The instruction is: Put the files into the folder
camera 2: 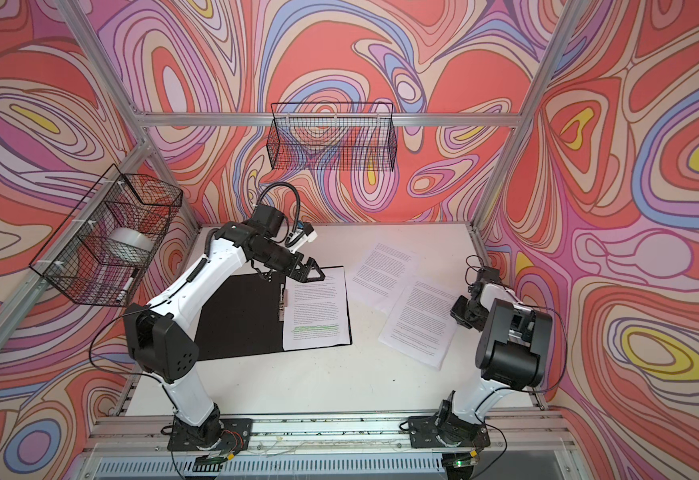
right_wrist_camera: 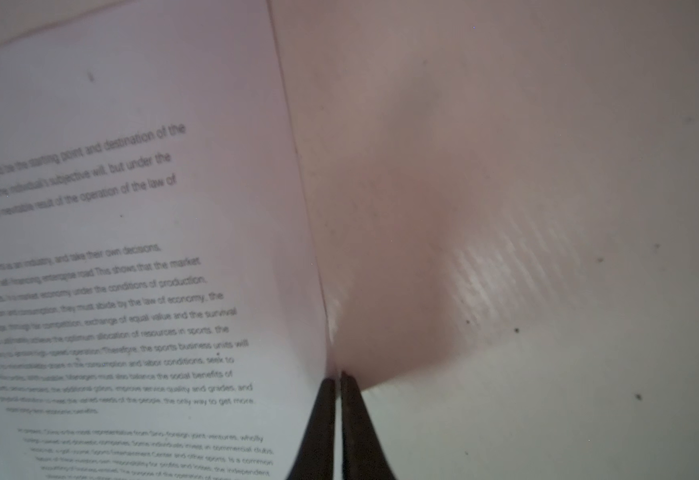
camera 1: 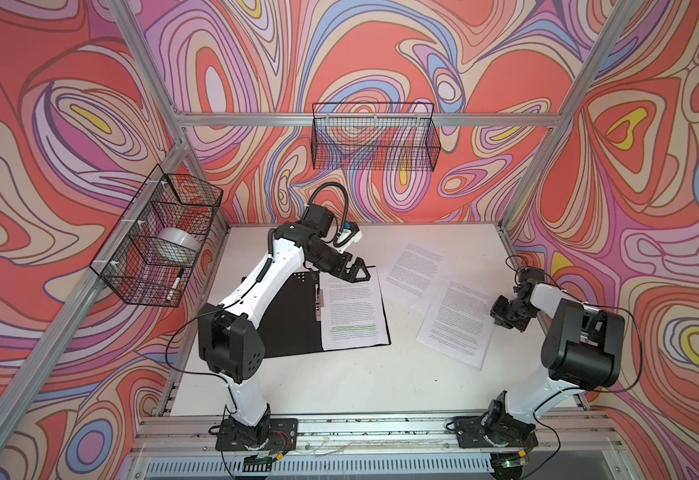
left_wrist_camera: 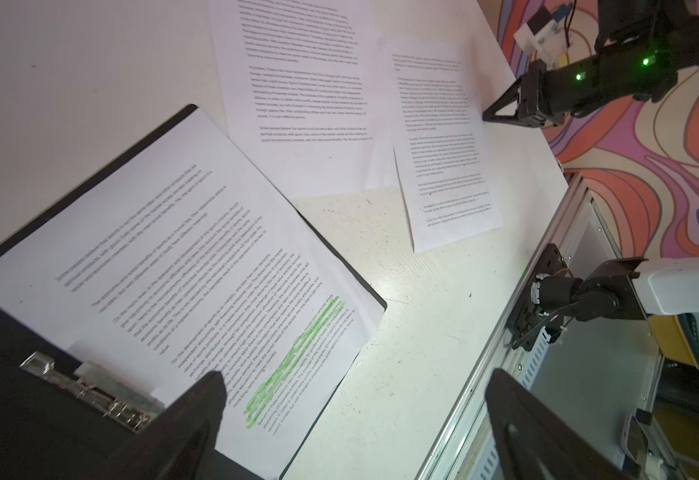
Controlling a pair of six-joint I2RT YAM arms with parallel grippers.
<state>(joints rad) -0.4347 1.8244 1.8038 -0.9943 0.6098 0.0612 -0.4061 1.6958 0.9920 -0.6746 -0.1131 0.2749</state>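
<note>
Bright, even light fills both top views and leaves only soft shadows on the white tabletop (camera 1: 339, 386). The right wrist view is dimmer and pink-tinted, its printed sheet (right_wrist_camera: 131, 249) blurring toward the edge. In the left wrist view the left fingers (left_wrist_camera: 198, 415) loom out of focus.

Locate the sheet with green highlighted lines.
In both top views the highlighted sheet lies left of centre, on the open folder's right half beside the clip, near the left gripper.
</note>
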